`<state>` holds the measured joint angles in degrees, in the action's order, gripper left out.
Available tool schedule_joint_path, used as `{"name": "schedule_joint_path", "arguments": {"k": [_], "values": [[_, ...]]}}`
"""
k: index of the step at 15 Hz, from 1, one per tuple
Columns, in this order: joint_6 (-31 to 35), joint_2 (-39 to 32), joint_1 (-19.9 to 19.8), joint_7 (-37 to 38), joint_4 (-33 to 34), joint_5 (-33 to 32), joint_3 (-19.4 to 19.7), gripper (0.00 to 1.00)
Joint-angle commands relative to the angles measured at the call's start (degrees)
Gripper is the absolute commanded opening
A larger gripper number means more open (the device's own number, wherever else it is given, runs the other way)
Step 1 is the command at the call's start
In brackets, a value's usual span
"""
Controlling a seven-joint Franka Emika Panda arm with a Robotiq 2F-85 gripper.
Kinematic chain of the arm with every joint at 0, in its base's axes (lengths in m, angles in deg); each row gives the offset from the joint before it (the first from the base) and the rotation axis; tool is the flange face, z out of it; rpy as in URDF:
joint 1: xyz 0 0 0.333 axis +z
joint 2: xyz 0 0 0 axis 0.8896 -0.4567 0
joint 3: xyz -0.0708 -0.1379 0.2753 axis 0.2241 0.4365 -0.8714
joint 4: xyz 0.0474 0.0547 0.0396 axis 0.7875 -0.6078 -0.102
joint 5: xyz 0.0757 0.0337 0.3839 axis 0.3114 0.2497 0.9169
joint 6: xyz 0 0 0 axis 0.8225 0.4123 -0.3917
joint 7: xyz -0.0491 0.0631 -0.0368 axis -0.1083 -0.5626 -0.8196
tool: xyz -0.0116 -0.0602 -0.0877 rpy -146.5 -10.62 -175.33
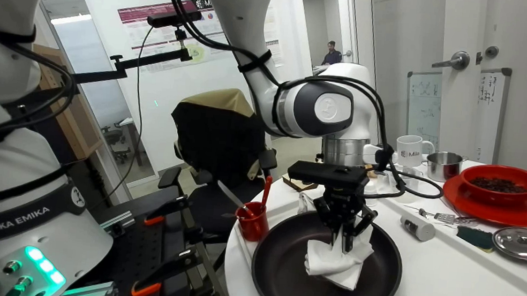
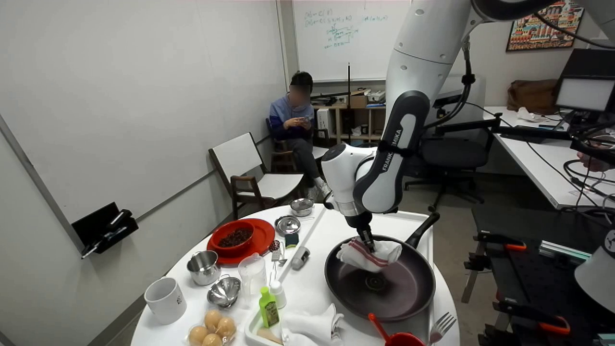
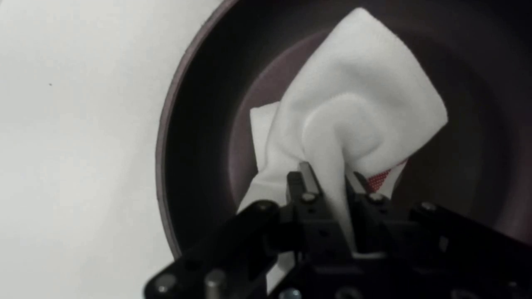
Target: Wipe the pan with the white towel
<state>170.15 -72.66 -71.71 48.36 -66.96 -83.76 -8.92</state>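
The black pan (image 1: 282,272) stands on the white table, and it also shows in an exterior view (image 2: 384,300) with its handle (image 2: 423,230) toward the back right. The white towel (image 1: 332,261) with red stripes is bunched inside the pan's rim, also in an exterior view (image 2: 353,257). My gripper (image 1: 342,243) points down over the pan, also in an exterior view (image 2: 368,244). In the wrist view the fingers (image 3: 330,178) are shut on a fold of the towel (image 3: 370,74), inside the pan (image 3: 195,137). Whether the towel presses on the pan floor is hard to tell.
A red cup (image 1: 254,222) with utensils stands close beside the pan. A grey-white bottle (image 1: 417,227), a red plate with bowl (image 1: 457,196) and metal cups lie across the table. A white tray (image 2: 252,331) holds a green bottle (image 2: 268,307) and another white cloth (image 2: 307,327).
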Motion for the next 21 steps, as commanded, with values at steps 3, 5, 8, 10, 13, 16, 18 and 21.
{"name": "schedule_joint_path", "arguments": {"k": [3,5,8,10,13,16,18,21], "values": [[1.01,-2.44,0.84,-1.64,2.52,1.90,-2.36,0.09],[1.46,-3.25,1.47,-1.50,2.92,1.53,-2.59,0.09],[1.34,-3.23,0.09,-8.64,1.44,0.64,-5.82,0.09],[1.05,-3.00,-0.24,-12.77,0.11,0.38,-7.74,0.09],[0.60,-2.12,0.08,-17.70,-2.40,-0.36,-9.78,0.09],[-0.65,-1.03,0.41,-21.98,-5.35,-0.56,-10.69,0.09],[-1.79,-0.48,0.62,-24.08,-7.03,-0.67,-10.24,0.09],[-2.53,0.24,1.14,-25.83,-9.24,-1.48,-8.39,0.09]]}}
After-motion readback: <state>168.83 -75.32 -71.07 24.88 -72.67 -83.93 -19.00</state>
